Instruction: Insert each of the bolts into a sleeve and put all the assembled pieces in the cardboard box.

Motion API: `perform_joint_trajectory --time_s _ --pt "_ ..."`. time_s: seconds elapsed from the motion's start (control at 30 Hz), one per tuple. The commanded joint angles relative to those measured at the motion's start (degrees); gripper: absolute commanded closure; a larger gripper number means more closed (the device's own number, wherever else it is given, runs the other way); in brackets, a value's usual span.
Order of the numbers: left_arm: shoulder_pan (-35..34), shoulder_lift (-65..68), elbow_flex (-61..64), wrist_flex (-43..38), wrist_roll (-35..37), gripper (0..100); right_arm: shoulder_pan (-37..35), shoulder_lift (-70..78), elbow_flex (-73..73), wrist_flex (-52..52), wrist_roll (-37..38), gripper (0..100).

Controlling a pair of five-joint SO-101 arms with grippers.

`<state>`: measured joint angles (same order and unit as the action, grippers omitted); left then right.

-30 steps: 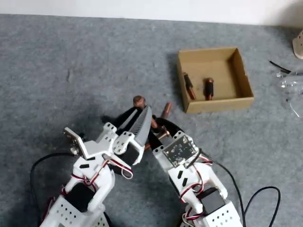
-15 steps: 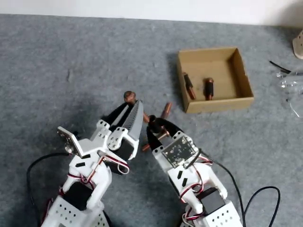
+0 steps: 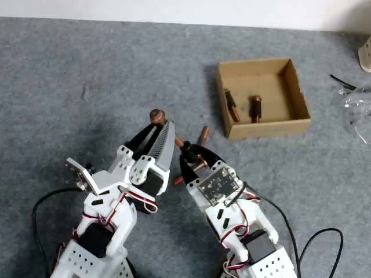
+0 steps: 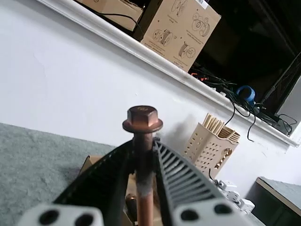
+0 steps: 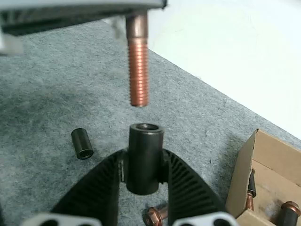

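My left gripper is shut on a copper bolt, head up; the left wrist view shows the bolt upright between the ribbed fingers. My right gripper is shut on a black sleeve, held upright with its bore facing up. The bolt's threaded shaft hangs just above the sleeve's mouth, slightly off to one side and not touching. The cardboard box sits at the far right and holds two assembled pieces.
A loose bolt lies on the grey carpet near the box's front corner, another bolt under my right gripper. A spare black sleeve lies on its side on the carpet well to the left. Cables and clear plastic lie at the right edge.
My left gripper has carried the bolt leftwards and a little farther from the arms' bases, away from the right gripper. The right gripper with the sleeve has hardly moved.
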<state>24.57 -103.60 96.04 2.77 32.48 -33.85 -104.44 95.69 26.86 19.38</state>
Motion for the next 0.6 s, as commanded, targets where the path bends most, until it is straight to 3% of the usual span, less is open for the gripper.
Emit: perform_joint_trajectory --time_s 0.0,0.47,0.57 --pt "1.45 -0.84 1.1 2.2 0.0 99 -0.75 -1.01 7.16 0.04 0.88 99.3" --pt "2.59 -0.84 1.1 6.95 -0.18 99 -0.84 -1.01 7.16 0.04 0.88 99.3" --pt "1.71 -0.84 1.1 5.19 -0.09 99 -4.18 -1.01 7.16 2.24 1.23 99.3"
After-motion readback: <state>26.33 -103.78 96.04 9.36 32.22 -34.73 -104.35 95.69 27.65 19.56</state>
